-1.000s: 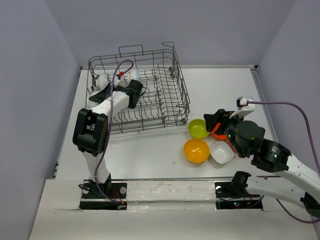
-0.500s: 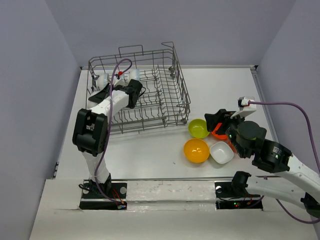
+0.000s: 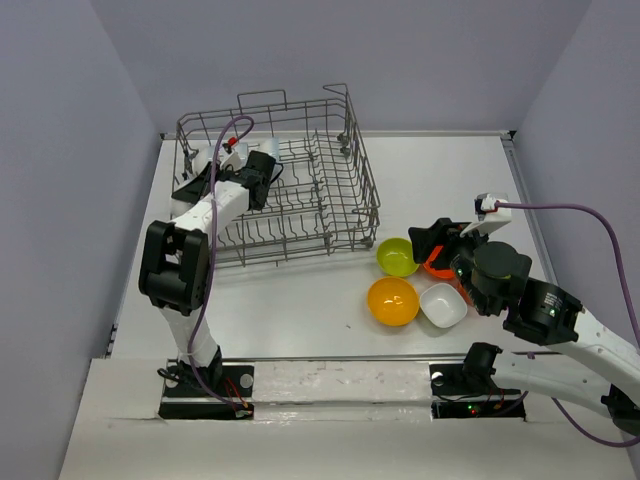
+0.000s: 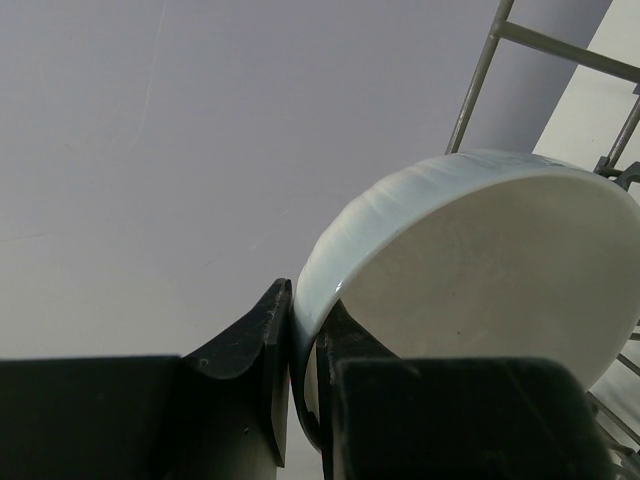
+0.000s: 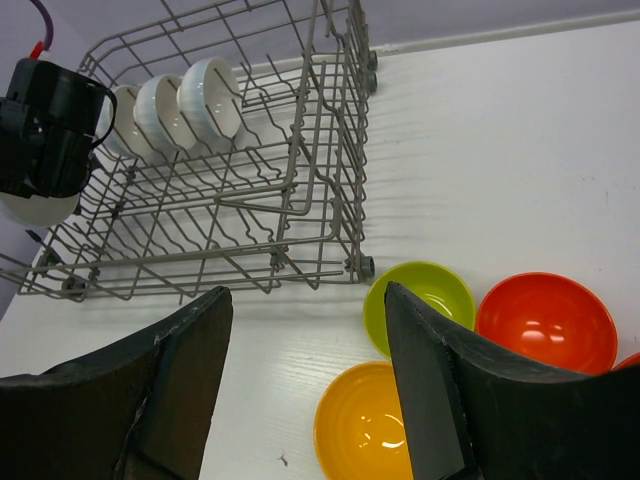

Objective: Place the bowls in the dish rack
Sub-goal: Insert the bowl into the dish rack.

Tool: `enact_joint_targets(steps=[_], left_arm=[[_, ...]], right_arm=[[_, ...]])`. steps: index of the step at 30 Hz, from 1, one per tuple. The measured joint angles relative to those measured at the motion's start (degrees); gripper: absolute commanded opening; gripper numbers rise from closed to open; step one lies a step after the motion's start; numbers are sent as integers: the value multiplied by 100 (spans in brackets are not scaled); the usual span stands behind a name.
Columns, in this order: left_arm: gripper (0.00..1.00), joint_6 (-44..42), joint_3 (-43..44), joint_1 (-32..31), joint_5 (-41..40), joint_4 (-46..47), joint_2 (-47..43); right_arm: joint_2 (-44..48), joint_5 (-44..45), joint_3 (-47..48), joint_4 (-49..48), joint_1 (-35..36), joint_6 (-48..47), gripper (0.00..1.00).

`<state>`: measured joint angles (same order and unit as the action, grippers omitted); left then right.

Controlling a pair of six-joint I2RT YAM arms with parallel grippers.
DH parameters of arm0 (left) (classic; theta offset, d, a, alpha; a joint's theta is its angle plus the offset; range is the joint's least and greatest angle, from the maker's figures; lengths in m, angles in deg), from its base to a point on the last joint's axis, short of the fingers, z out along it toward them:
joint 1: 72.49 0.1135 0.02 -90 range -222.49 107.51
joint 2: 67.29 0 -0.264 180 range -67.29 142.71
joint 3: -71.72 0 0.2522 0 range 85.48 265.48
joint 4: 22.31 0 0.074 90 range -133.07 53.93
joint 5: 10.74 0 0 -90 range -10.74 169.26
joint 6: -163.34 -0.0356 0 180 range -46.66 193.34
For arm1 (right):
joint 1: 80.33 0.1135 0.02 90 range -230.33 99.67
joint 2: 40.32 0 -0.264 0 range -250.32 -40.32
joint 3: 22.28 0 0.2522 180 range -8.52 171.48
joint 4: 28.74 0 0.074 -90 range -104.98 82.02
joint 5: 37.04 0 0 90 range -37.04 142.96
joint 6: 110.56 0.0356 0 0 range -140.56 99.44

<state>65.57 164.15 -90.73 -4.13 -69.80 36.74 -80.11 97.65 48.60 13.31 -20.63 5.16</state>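
1. Left gripper (image 4: 300, 345) is clamped on the rim of a white bowl (image 4: 480, 300). One finger (image 4: 250, 370) is outside the wall and the other is inside.
2. The held bowl is tilted up on edge at the far-left end of the dish rack (image 3: 365, 190), by its left wall. Cannot tell if it touches the wires.
3. Three more white bowls (image 5: 160, 105) stand on edge in a row in the rack's far-left part, just right of the held one.
4. Right gripper (image 5: 305, 300) is spread wide and holds nothing. It hangs above the loose bowls to the right of the rack.
5. Lime green bowl (image 3: 397, 257) sits upright on the table (image 3: 300, 300), just beside the rack's near-right corner.
6. Orange-yellow bowl (image 3: 392, 301) is just near of the lime one.
7. Squarish white bowl (image 3: 442, 305) is right of the orange-yellow one, close beside it.
8. Red-orange bowl (image 5: 545, 320) is right of the lime one, partly under the right gripper in the top view.
9. The edge of a second red-orange bowl (image 5: 630, 362) shows at the right border of the right wrist view.
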Motion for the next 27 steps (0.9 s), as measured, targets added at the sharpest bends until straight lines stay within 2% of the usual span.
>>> enact_joint_targets(steps=[9, 27], left_arm=[[0, -680, -120, 24, 17, 627, -46], [0, -1132, -417, -216, -240, 1108, -37]], right_arm=[[-46, 35, 0, 0, 0, 0, 68], [-31, 81, -79, 2, 0, 0, 69]])
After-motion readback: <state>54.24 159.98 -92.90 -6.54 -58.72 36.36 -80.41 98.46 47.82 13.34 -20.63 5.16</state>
